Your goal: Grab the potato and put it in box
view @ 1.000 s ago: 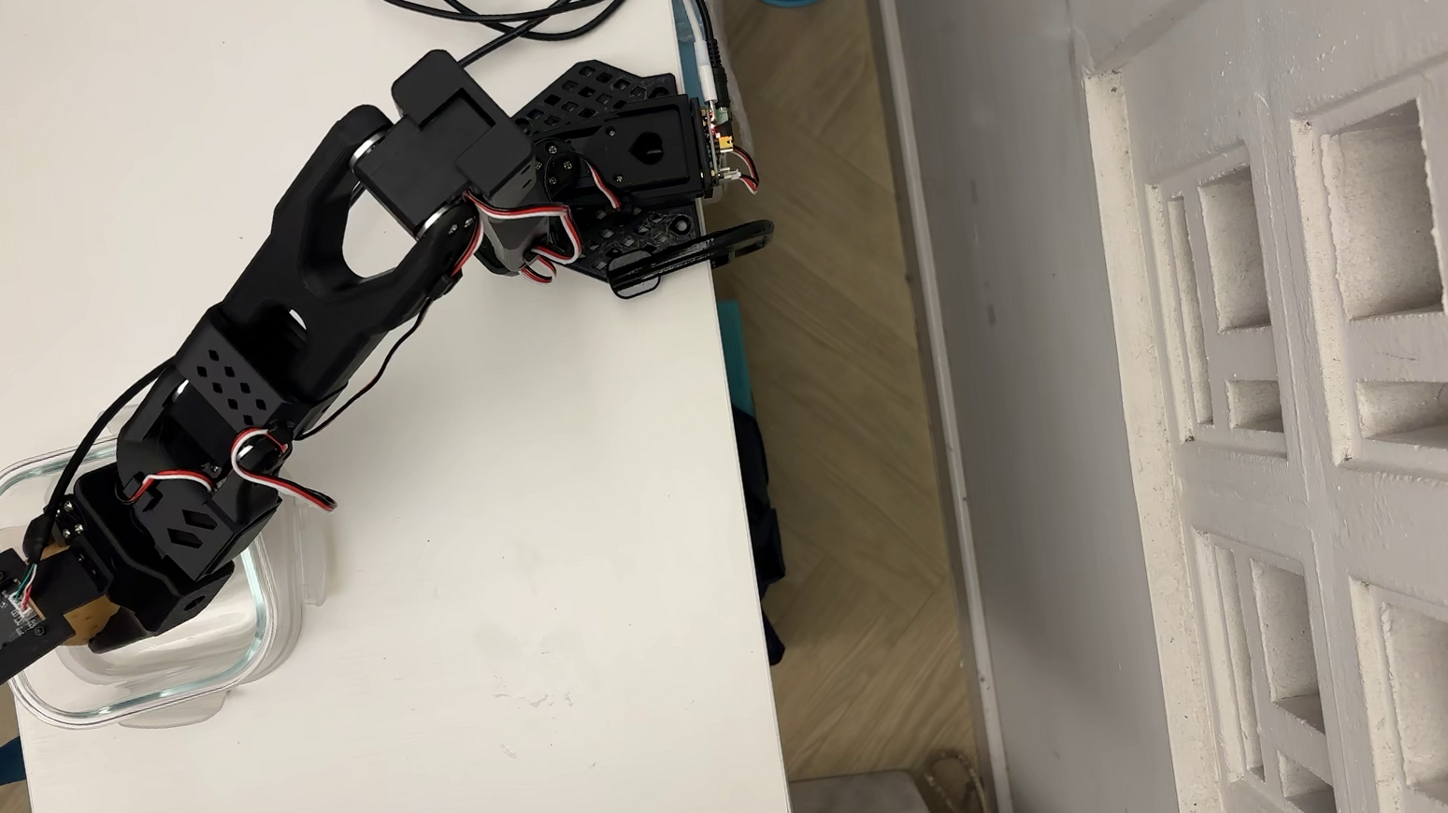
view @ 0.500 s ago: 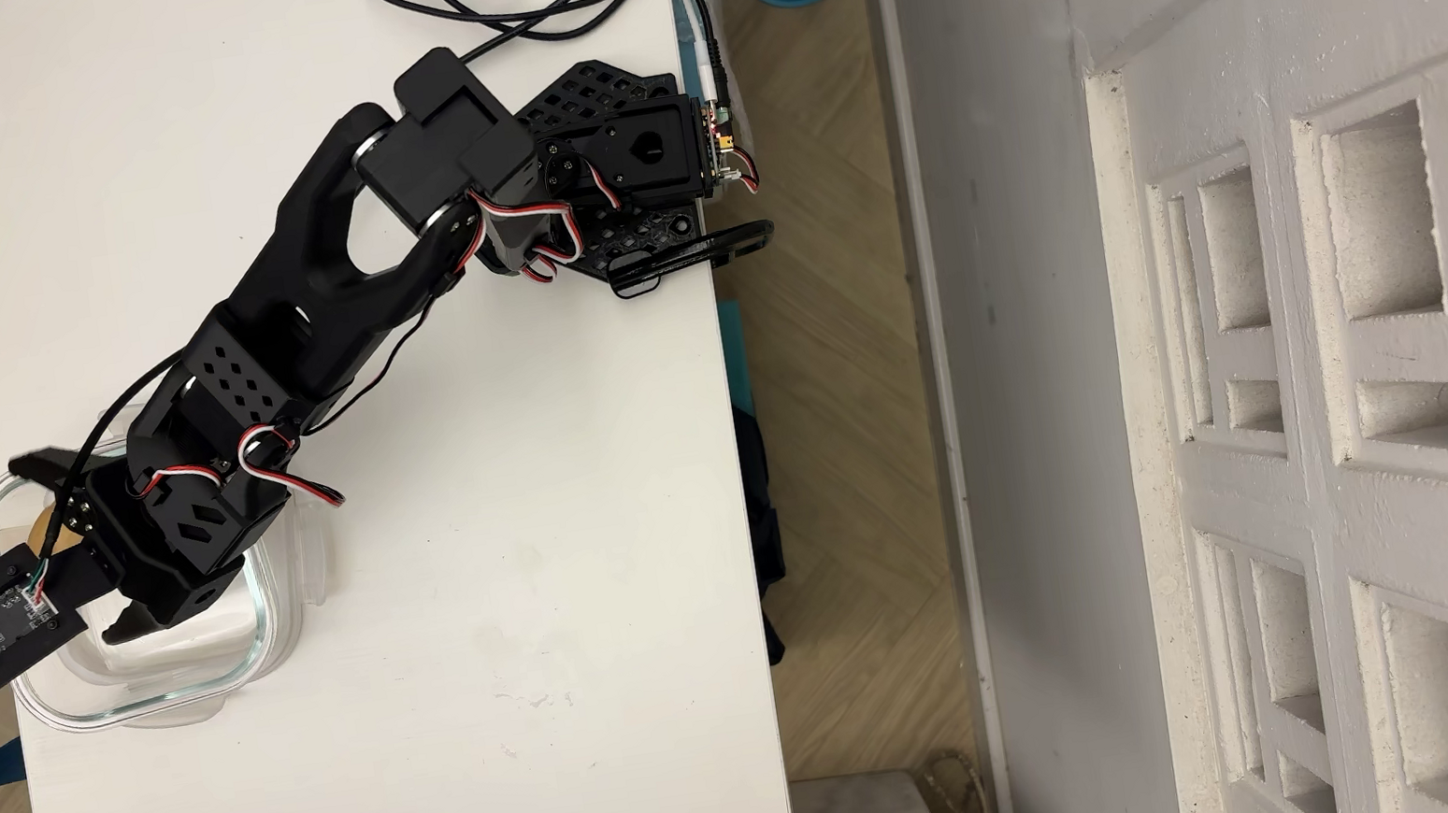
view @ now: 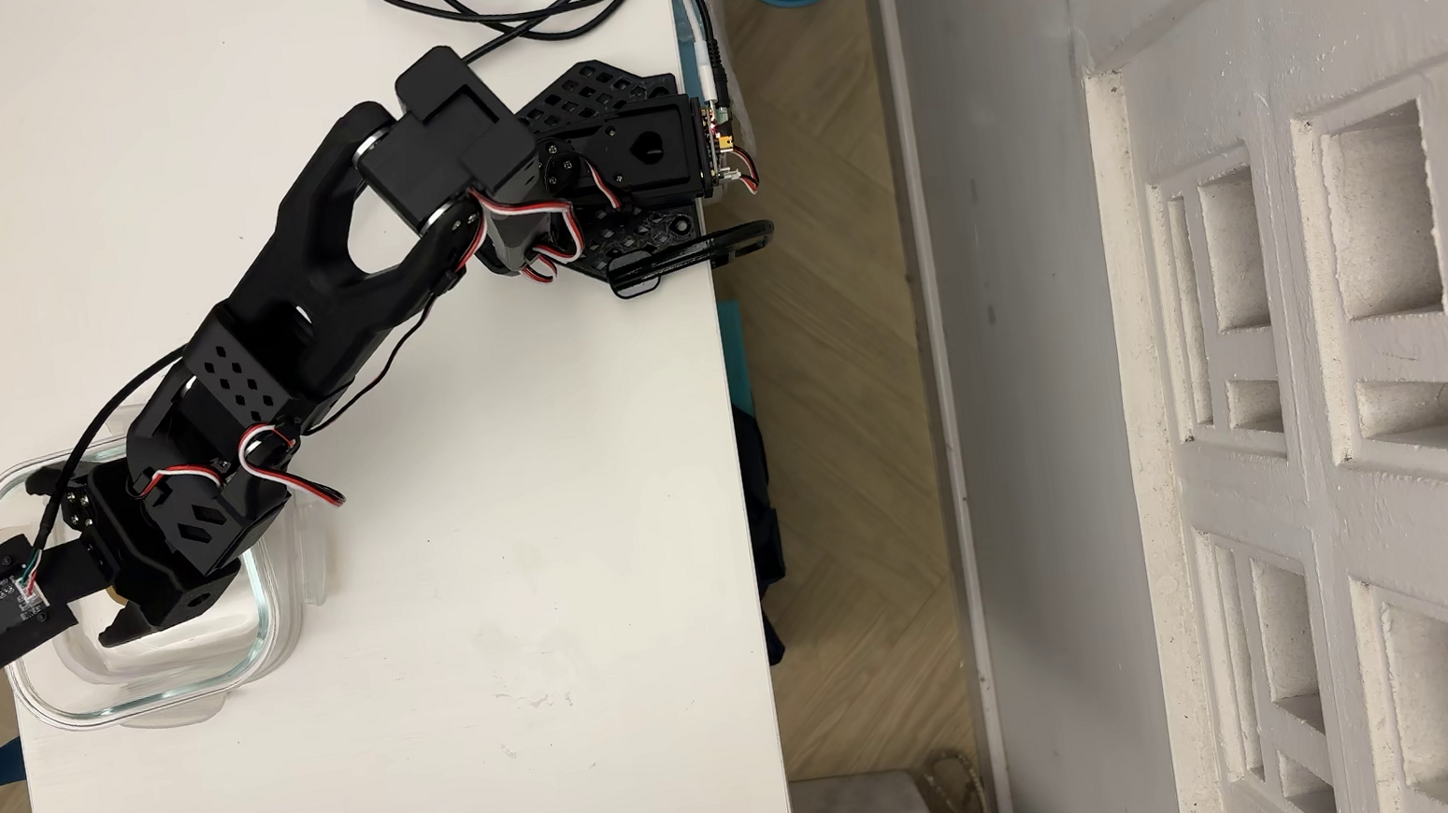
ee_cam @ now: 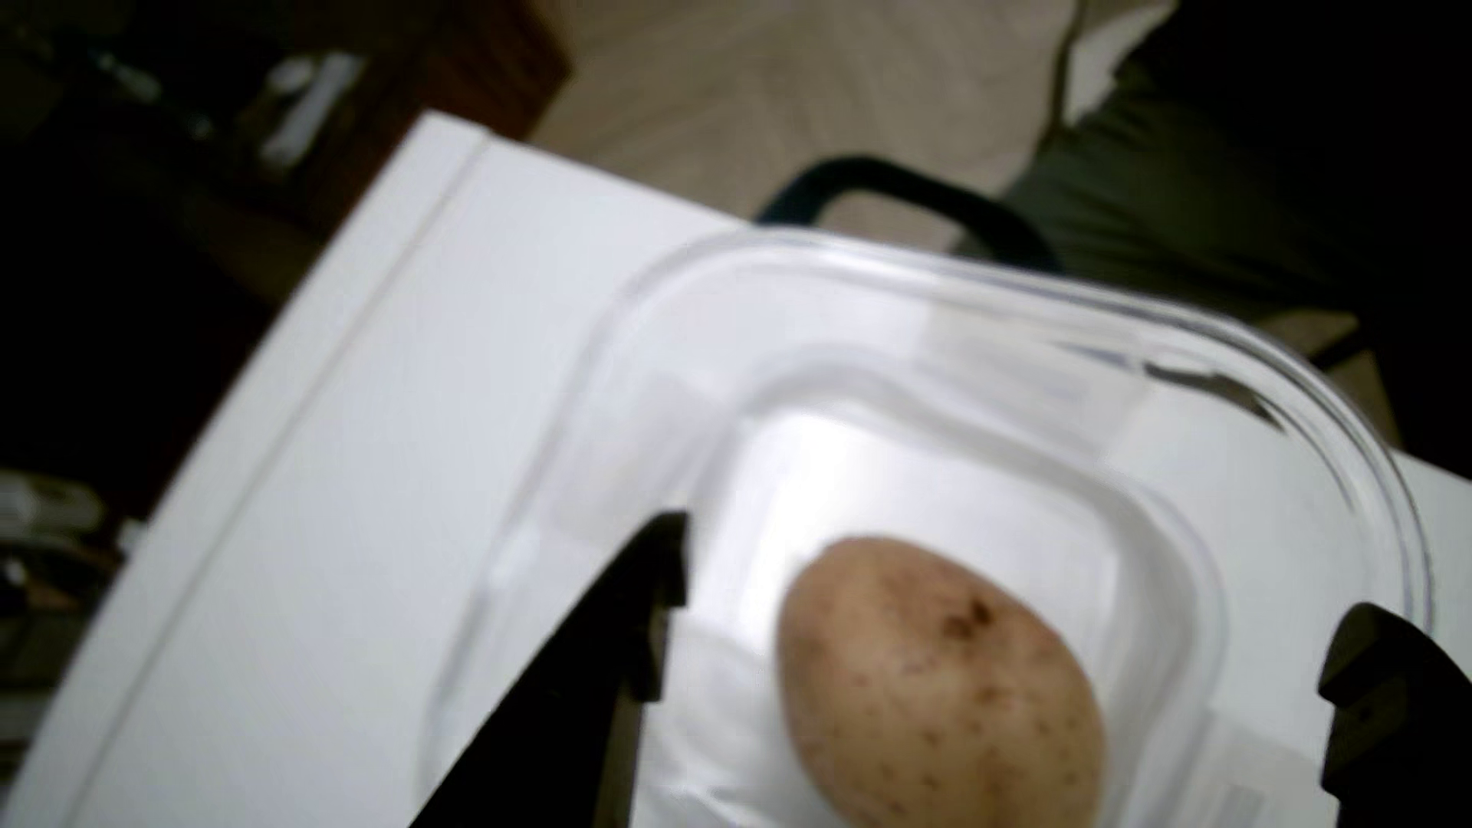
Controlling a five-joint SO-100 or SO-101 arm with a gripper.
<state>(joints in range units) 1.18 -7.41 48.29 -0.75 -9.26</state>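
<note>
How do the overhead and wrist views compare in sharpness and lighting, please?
The overhead view is sharp and evenly lit, though the arm hides nearly all of the potato. The wrist view is soft and blurred; the potato stays recognisable, the box rim smears, the white table looks washed out, and the open pincer is dark.

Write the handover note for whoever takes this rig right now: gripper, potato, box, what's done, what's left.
Gripper: open, empty, hanging over the box; its fingers stand either side of the potato without touching it.
Potato: lying on the floor of the box, free of the gripper.
Box: at the left end of the white table in the overhead view, upright, arm above it.
Done: potato is in the box.
Left: probably only lift the arm clear without knocking the rim.
</note>
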